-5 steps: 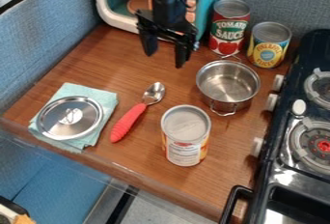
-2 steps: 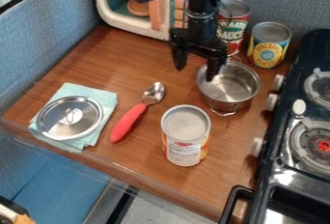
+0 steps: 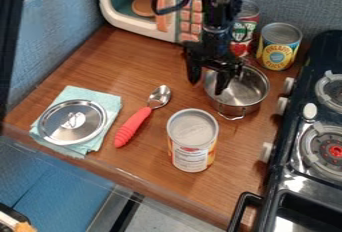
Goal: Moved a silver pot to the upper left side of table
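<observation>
The claw (image 3: 206, 87) hangs spread at the upright silver pot (image 3: 242, 109), whose handle and long axis point toward the camera.

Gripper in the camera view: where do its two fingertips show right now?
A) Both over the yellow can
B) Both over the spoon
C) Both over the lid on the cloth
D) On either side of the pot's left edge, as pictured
D: the gripper has one fingertip left of the silver pot and the other within its rim's outline.
</observation>
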Controlling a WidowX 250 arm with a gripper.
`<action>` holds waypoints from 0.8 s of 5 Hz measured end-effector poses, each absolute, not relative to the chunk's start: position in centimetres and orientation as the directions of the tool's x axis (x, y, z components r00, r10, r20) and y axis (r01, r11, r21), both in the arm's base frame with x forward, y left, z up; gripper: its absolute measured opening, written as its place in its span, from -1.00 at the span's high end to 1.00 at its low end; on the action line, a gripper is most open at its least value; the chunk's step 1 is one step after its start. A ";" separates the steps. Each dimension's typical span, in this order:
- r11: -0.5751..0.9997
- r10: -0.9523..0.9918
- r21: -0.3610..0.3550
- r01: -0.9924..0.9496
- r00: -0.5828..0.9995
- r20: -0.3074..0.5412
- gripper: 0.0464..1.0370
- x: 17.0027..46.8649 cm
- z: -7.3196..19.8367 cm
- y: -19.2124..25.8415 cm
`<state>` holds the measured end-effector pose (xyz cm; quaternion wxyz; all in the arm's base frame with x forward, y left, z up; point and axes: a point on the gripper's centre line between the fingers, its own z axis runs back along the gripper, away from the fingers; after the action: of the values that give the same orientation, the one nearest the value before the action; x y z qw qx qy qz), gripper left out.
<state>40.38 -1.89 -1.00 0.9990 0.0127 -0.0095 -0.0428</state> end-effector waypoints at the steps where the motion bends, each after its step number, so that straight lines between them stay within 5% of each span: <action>1: 0.997 -0.067 0.033 0.066 0.998 0.014 0.35 40.2 -1.5 -1.8; 2: 0.997 -0.076 0.033 0.076 0.997 0.010 0.75 39.9 -1.6 -1.7; 4: 0.995 -0.097 0.021 0.096 0.994 0.050 0.94 40.1 1.9 -1.4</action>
<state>40.05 -1.37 1.88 0.9985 0.0093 -0.0253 -0.0483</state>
